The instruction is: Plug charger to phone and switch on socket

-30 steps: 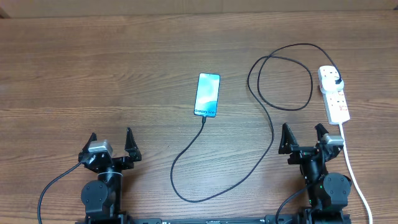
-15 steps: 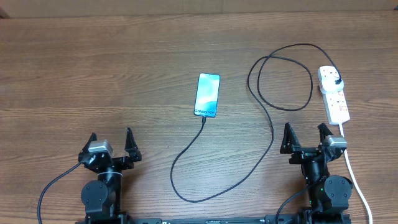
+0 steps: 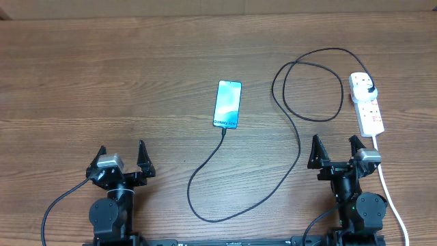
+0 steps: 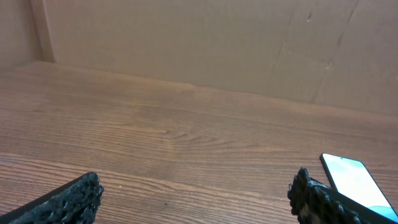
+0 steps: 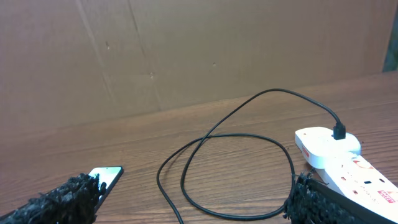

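The phone (image 3: pixel 227 104) lies flat mid-table, its light-blue screen lit. The black charger cable (image 3: pixel 298 140) meets the phone's near end, curves toward the front edge, then loops up to a black plug (image 3: pixel 369 90) in the white socket strip (image 3: pixel 367 106) at the right. My left gripper (image 3: pixel 123 158) is open and empty at the front left, far from the phone. My right gripper (image 3: pixel 334 151) is open and empty at the front right, just short of the strip. The right wrist view shows the cable loop (image 5: pixel 249 180), the strip (image 5: pixel 336 155) and a corner of the phone (image 5: pixel 107 177). The left wrist view shows the phone's corner (image 4: pixel 351 180).
The strip's white cord (image 3: pixel 390 198) runs down past my right gripper to the front edge. A brown cardboard wall (image 5: pixel 186 50) stands along the table's far side.
My right gripper has barely moved. The left arm, phone, cable and strip have not moved.
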